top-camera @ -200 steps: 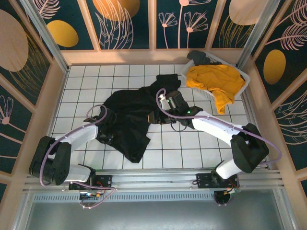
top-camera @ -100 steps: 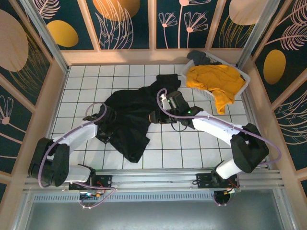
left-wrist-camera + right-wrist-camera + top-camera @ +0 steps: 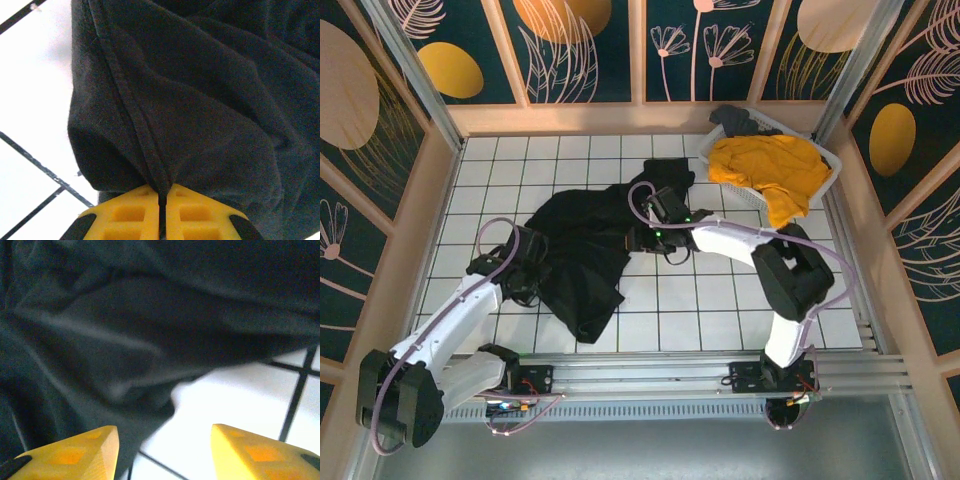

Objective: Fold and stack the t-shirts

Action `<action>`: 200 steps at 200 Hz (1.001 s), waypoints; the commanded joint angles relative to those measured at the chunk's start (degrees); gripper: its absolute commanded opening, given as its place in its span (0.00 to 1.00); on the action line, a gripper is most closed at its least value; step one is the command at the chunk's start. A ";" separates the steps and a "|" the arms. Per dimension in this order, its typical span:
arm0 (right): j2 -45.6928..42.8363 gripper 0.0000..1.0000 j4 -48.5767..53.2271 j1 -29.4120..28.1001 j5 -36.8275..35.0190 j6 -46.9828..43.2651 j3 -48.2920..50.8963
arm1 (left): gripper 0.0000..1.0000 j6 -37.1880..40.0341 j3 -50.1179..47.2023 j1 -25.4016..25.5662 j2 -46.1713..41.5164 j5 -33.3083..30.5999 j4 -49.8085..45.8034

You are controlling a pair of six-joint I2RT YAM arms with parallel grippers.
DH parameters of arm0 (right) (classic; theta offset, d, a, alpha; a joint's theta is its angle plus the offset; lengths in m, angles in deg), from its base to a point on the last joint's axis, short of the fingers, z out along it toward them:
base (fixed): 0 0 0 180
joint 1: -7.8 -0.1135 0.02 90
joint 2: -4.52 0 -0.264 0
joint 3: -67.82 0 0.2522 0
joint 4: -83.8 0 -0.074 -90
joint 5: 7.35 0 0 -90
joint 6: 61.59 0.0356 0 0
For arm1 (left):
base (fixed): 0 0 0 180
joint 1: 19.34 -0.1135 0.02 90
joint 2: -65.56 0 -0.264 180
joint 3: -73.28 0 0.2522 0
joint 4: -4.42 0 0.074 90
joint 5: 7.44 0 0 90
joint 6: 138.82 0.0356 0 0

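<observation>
Left gripper (image 3: pixel 161 197) clamped on black shirt (image 3: pixel 582 245) hem; right gripper (image 3: pixel 165 442) parted, empty. Shirt's long axis runs far-right to near-left across white tiled floor (image 3: pixel 720 310).

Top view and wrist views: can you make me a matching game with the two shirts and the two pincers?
Things:
1. large black cloth t-shirt
2. mustard-yellow cloth t-shirt
3. left pincer
4. right pincer

States:
A. open, over a shirt edge
B. draped over the white plastic lattice basket
C. crumpled on the white tiled table
D. shut on a black seam

Pairs: 1-C, 2-B, 3-D, 4-A
</observation>
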 commanded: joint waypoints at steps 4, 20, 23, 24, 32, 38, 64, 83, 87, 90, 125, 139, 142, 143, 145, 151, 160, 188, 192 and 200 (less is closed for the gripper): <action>4.82 0.55 2.90 0.27 -2.78 2.63 -6.20 | 0.10 -1.32 -2.65 -0.24 -0.92 -1.28 -1.88; 8.42 0.56 4.71 0.34 -2.85 3.68 -9.07 | 0.10 -1.63 -3.96 -0.28 -0.97 -0.97 -0.73; 8.97 0.56 5.07 0.36 -2.88 3.89 -9.60 | 0.10 -1.63 -4.12 -0.22 -0.97 -0.92 -0.55; 9.25 0.56 5.14 0.36 -2.89 3.91 -9.73 | 0.10 -1.63 -4.17 -0.22 -0.99 -0.90 -0.46; 11.01 0.54 6.25 0.43 -3.09 4.55 -10.92 | 0.10 -1.69 -4.72 -0.24 -1.01 -0.76 -0.13; 12.08 0.48 7.11 0.44 -3.75 4.99 -11.59 | 0.10 -1.67 -5.01 -0.25 -1.01 -0.58 0.19; 13.46 0.12 8.95 1.68 -7.48 7.27 -11.74 | 0.10 -1.55 -5.54 -0.25 -1.91 -0.70 -0.65; 12.08 0.00 9.46 3.48 -10.36 8.24 -10.21 | 0.09 -1.34 -5.54 -0.34 -3.38 -1.62 -2.61; 11.75 0.00 9.58 3.80 -11.11 8.30 -9.85 | 0.09 -1.23 -5.54 -0.44 -3.81 -1.87 -3.04; 11.47 0.00 9.67 4.15 -11.56 8.32 -9.54 | 0.09 -1.26 -5.61 -0.40 -4.02 -1.99 -3.43; 9.58 0.00 10.72 7.17 -13.62 6.43 -8.24 | 0.09 -1.20 -6.38 -0.67 -7.75 -3.37 -7.24; 9.40 0.00 11.16 7.56 -13.75 5.57 -8.42 | 0.09 -1.57 -6.51 -0.74 -9.51 -3.85 -8.43; 9.39 0.00 11.31 7.56 -13.83 5.45 -8.51 | 0.09 -1.59 -6.54 -0.74 -9.92 -3.86 -8.46; 9.37 0.00 11.34 7.56 -13.86 5.44 -8.53 | 0.09 -1.61 -6.57 -0.70 -9.99 -3.86 -8.47; 9.32 0.00 11.36 7.58 -13.87 5.38 -8.58 | 0.09 -1.63 -6.59 -0.73 -10.26 -3.93 -8.47; 9.27 0.00 11.53 7.56 -13.88 5.18 -8.65 | 0.10 -1.79 -6.66 -0.70 -11.00 -3.95 -8.47; 9.32 0.00 11.46 7.58 -13.67 5.16 -8.82 | 0.09 -1.97 -7.03 -0.69 -11.82 -4.02 -8.43; 9.51 0.00 11.37 7.17 -12.67 5.17 -9.41 | 0.11 -2.43 -8.35 -0.74 -12.22 -2.72 -6.97; 9.53 0.00 11.34 7.05 -12.59 5.03 -9.55 | 0.11 -2.38 -8.55 -0.73 -12.18 -2.30 -6.38; 9.62 0.00 11.43 6.86 -12.48 4.83 -9.76 | 0.10 -1.96 -8.97 -0.69 -12.08 -1.29 -4.34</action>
